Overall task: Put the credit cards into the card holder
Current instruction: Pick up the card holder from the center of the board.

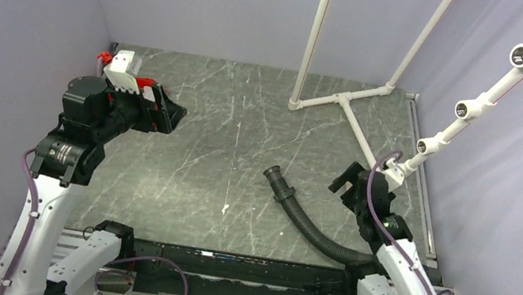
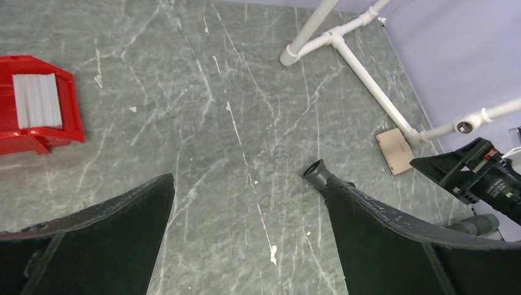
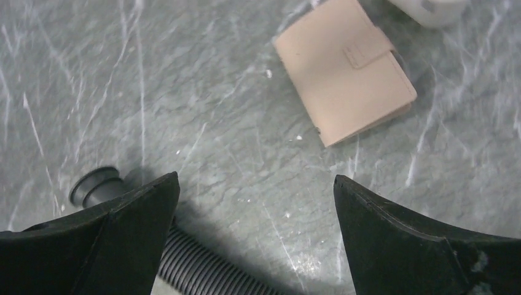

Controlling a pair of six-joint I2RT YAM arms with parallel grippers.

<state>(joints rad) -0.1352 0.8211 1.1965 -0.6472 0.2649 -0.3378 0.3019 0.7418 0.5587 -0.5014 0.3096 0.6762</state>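
The card holder (image 3: pixel 344 67), a tan wallet-like sleeve with a small tab, lies flat on the marble tabletop ahead of my right gripper (image 3: pixel 255 177), which is open with nothing between its fingers. In the left wrist view the card holder (image 2: pixel 394 150) rests beside a white pipe, far to the right. My left gripper (image 2: pixel 249 179) hangs open and empty above bare tabletop; in the top view it (image 1: pixel 174 113) is at the left. A red bin (image 2: pixel 37 107) holds a white ridged stack (image 2: pixel 37 100); whether these are the credit cards I cannot tell.
A black corrugated hose (image 1: pixel 296 209) runs across the table from my right arm's base; its open end (image 3: pixel 95 184) lies by my right gripper's left finger. A white pipe frame (image 1: pixel 346 101) stands at the back right. Grey walls enclose the table.
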